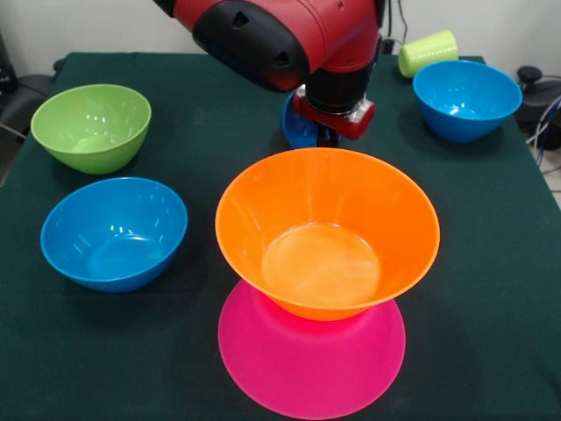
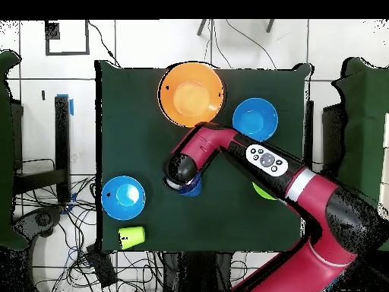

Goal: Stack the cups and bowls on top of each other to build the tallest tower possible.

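The front view showed the pink bowl (image 1: 311,364) upside down at 6 o'clock with the orange bowl (image 1: 327,230) upright on it; the overhead view showed only the orange bowl (image 2: 191,93), at 12 o'clock on the table (image 2: 129,122), hiding the pink one. The green bowl (image 1: 91,125) sat in full at 10 o'clock in the front view; overhead, the arm (image 2: 251,156) covered all but a sliver (image 2: 263,191) of it. The gripper (image 1: 329,133) stood at the dark-blue bowl (image 1: 298,127), behind the orange one; its fingers were hidden in both views, so I could not tell how wide they were or whether they gripped the bowl. Overhead, the yellow-green cup (image 2: 131,237) lay on its side at 7 o'clock, just below a blue bowl (image 2: 123,197); another blue bowl (image 2: 254,119) sat at 2 o'clock.
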Controlling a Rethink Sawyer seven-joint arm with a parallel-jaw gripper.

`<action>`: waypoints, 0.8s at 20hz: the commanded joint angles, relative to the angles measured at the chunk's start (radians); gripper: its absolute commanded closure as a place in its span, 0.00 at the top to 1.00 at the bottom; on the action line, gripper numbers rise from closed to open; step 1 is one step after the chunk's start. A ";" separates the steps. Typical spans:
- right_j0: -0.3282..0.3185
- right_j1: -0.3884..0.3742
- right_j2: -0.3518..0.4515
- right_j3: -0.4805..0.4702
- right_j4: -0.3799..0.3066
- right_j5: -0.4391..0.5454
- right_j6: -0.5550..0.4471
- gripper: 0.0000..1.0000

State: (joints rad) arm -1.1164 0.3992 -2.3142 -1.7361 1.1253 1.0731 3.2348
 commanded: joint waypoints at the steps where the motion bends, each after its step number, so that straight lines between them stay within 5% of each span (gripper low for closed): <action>1: 0.002 0.049 -0.107 0.044 -0.024 0.006 -0.230 0.00; 16: 0.018 -0.042 -0.044 -0.086 0.077 0.125 -0.137 0.00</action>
State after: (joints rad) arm -1.1184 0.3841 -2.3078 -1.7701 1.1798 1.0857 3.2348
